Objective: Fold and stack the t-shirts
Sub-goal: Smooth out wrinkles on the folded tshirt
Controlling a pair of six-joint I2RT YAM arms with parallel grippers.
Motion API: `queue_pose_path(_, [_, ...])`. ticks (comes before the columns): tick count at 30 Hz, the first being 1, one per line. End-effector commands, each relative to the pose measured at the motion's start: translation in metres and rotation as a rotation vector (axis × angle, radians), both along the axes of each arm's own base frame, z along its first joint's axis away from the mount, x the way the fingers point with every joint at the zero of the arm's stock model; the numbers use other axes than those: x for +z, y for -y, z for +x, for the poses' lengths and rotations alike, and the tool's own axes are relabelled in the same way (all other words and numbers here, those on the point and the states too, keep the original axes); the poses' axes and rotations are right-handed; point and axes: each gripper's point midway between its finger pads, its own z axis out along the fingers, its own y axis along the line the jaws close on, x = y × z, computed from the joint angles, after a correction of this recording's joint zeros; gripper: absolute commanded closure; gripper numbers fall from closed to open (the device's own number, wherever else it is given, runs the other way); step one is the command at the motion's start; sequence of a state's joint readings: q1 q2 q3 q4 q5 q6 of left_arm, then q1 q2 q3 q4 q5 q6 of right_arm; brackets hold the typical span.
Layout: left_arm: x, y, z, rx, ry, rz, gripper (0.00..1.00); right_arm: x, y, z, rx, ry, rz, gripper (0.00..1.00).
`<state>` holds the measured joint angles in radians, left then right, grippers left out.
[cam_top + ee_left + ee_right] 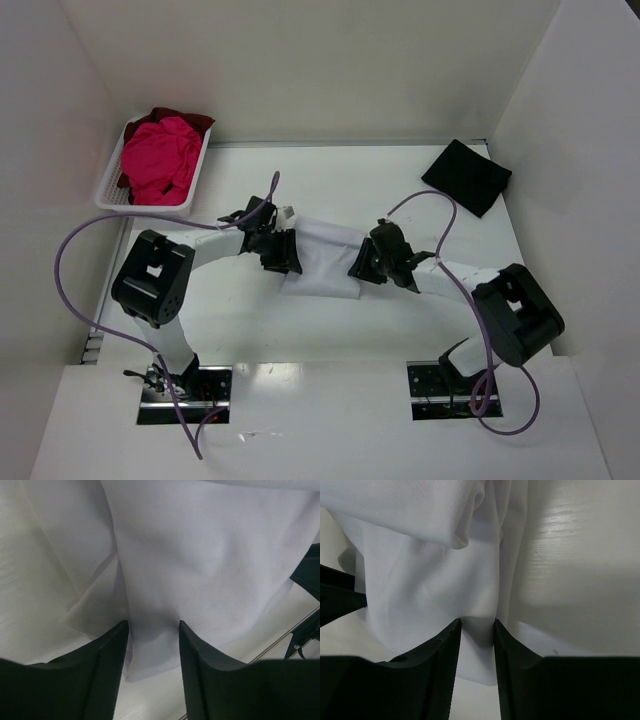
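A white t-shirt (325, 255) lies partly folded in the middle of the table, with one gripper at each side. My left gripper (283, 262) stands at its left edge, jaws apart and straddling a corner of the white cloth (200, 570). In the left wrist view the left gripper (153, 625) has its tips down on the fabric. My right gripper (360, 270) stands at the right edge. Its jaws (477, 622) are closer together, with a fold of the white t-shirt (430, 580) between them. A black t-shirt (466, 176) lies folded at the back right. A pink t-shirt (160, 158) and a dark red one (195, 120) sit crumpled in the basket.
The white slatted basket (150, 206) stands at the back left corner against the wall. White walls close in the table on the left, back and right. Purple cables loop from both arms over the table's near part.
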<state>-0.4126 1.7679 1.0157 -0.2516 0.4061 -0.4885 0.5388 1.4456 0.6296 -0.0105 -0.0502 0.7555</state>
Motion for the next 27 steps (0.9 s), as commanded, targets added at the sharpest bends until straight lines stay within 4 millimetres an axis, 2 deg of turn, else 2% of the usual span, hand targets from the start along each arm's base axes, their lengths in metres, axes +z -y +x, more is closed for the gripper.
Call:
queue_pose_path(1, [0.007, 0.011, 0.012, -0.012, 0.032, -0.032, 0.49, 0.016, -0.020, 0.015, 0.024, 0.061, 0.040, 0.63])
queue_pose_path(7, [0.011, 0.016, 0.010, -0.030, 0.027, -0.065, 0.77, 0.016, -0.022, 0.017, 0.024, 0.060, 0.039, 0.79])
queue_pose_path(9, [0.011, 0.016, 0.010, -0.030, 0.027, -0.065, 0.87, 0.023, -0.023, 0.020, 0.024, 0.076, 0.049, 0.84])
queue_pose_path(10, [0.011, 0.016, 0.010, -0.030, 0.027, -0.065, 0.95, 0.024, -0.022, 0.018, 0.024, 0.073, 0.047, 0.88])
queue_pose_path(12, [0.010, 0.015, 0.008, -0.030, 0.019, -0.061, 0.97, 0.027, -0.021, 0.019, 0.018, 0.080, 0.044, 0.90])
queue_pose_path(13, [0.018, 0.015, 0.008, -0.031, 0.031, -0.067, 0.97, 0.033, -0.021, 0.019, 0.018, 0.095, 0.053, 0.90])
queue_pose_path(15, [0.022, 0.010, 0.009, -0.014, 0.057, -0.048, 0.97, 0.037, -0.019, 0.020, 0.010, 0.104, 0.050, 0.90])
queue_pose_path(16, [0.035, 0.011, 0.011, -0.015, 0.090, -0.062, 0.97, 0.043, -0.019, 0.020, 0.010, 0.119, 0.060, 0.90])
queue_pose_path(18, [0.041, 0.008, 0.008, 0.001, 0.097, -0.058, 1.00, 0.043, -0.016, 0.018, 0.002, 0.121, 0.052, 0.90])
queue_pose_path(19, [0.050, 0.007, 0.010, 0.006, 0.127, -0.063, 1.00, 0.039, -0.014, 0.015, 0.002, 0.110, 0.045, 0.90])
queue_pose_path(20, [0.052, 0.005, 0.006, 0.006, 0.123, -0.061, 1.00, 0.046, -0.014, 0.016, 0.002, 0.130, 0.057, 0.90])
queue_pose_path(22, [0.067, 0.004, 0.003, 0.005, 0.163, -0.079, 1.00, 0.043, -0.012, 0.011, -0.004, 0.121, 0.060, 0.91])
queue_pose_path(25, [0.082, 0.002, -0.003, 0.012, 0.197, -0.100, 1.00, 0.048, -0.009, 0.006, -0.004, 0.135, 0.069, 0.91])
queue_pose_path(27, [0.085, -0.001, -0.010, 0.012, 0.189, -0.096, 1.00, 0.057, -0.008, 0.005, -0.005, 0.160, 0.084, 0.91])
